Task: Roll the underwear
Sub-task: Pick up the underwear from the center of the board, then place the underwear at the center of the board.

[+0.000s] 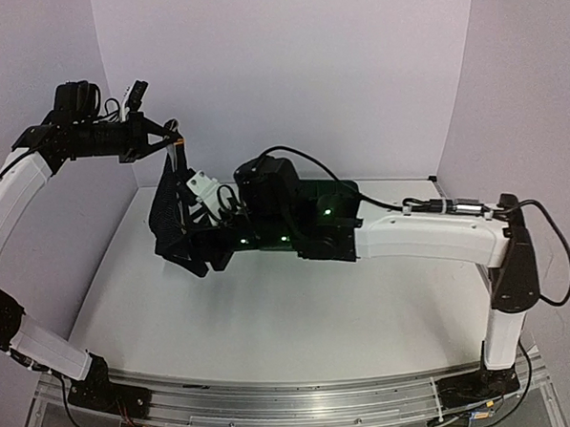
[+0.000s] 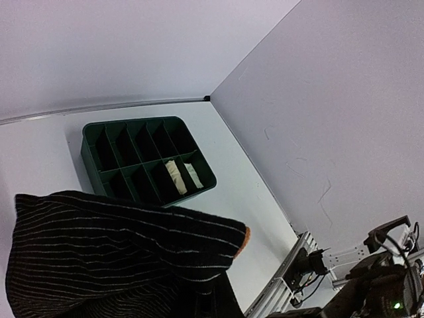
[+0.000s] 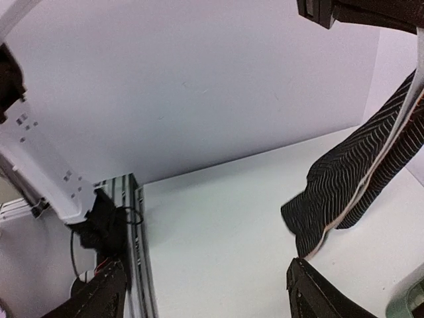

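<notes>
One black underwear, two cream rolls

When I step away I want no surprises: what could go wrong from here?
The black striped underwear dangles in the air from the shut left gripper, held only at its top, so it may slip out. The open right gripper sits near the hanging end but not around it, and could close on air or catch just one layer.
</notes>
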You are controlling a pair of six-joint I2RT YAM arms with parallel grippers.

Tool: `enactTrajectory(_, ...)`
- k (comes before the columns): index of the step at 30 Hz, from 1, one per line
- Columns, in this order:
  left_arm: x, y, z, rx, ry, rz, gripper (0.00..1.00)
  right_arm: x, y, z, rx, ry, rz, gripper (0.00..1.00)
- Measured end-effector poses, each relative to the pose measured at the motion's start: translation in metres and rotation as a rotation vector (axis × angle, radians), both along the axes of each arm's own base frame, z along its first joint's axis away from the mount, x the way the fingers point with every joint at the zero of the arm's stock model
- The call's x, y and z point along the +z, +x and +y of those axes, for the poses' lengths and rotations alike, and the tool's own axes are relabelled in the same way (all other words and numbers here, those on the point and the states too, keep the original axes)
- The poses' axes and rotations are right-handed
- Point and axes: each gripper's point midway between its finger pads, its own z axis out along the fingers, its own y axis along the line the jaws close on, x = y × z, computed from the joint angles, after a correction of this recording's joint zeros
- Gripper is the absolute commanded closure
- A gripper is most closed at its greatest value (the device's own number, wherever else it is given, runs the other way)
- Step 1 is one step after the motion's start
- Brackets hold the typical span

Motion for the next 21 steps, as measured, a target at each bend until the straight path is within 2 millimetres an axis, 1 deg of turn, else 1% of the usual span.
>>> enactTrajectory(1, 0.001, 0.0, 0.0, 0.001, -0.005, 0.003, 1.0, -0.004, 0.008, 0.01, -0.02, 0.01, -0.008, 0.18)
enactTrajectory(3, 0.001, 0.0, 0.0, 0.001, -0.01, 0.01, 1.0, -0.016, 0.026, 0.023, -0.057, 0.018, -0.001, 0.18)
enactTrajectory(5, 0.001, 0.0, -0.001, 0.002, -0.014, 0.015, 1.0, -0.035, 0.049, 0.028, -0.098, 0.01, 0.033, 0.16)
enactTrajectory(7, 0.001, -0.001, -0.001, 0.002, -0.015, 0.016, 1.0, -0.053, 0.077, 0.024, -0.148, -0.009, 0.053, 0.15)
enactTrajectory(9, 0.001, 0.0, -0.001, 0.002, -0.016, 0.015, 1.0, -0.064, 0.102, 0.017, -0.19, -0.025, 0.058, 0.15)
enactTrajectory(12, 0.004, 0.001, -0.001, 0.002, -0.021, 0.003, 1.0, -0.067, 0.129, 0.005, -0.238, -0.027, 0.054, 0.18)
enactTrajectory(13, 0.005, 0.001, -0.001, 0.002, -0.023, 0.0, 1.0, -0.066, 0.135, 0.003, -0.247, -0.025, 0.049, 0.19)
enactTrajectory(15, 0.006, 0.002, -0.002, 0.001, -0.027, -0.006, 1.0, -0.064, 0.138, 0.001, -0.253, -0.019, 0.043, 0.2)
enactTrajectory(21, 0.008, 0.002, -0.003, -0.002, -0.032, -0.015, 1.0, -0.07, 0.137, 0.004, -0.229, -0.021, 0.049, 0.22)
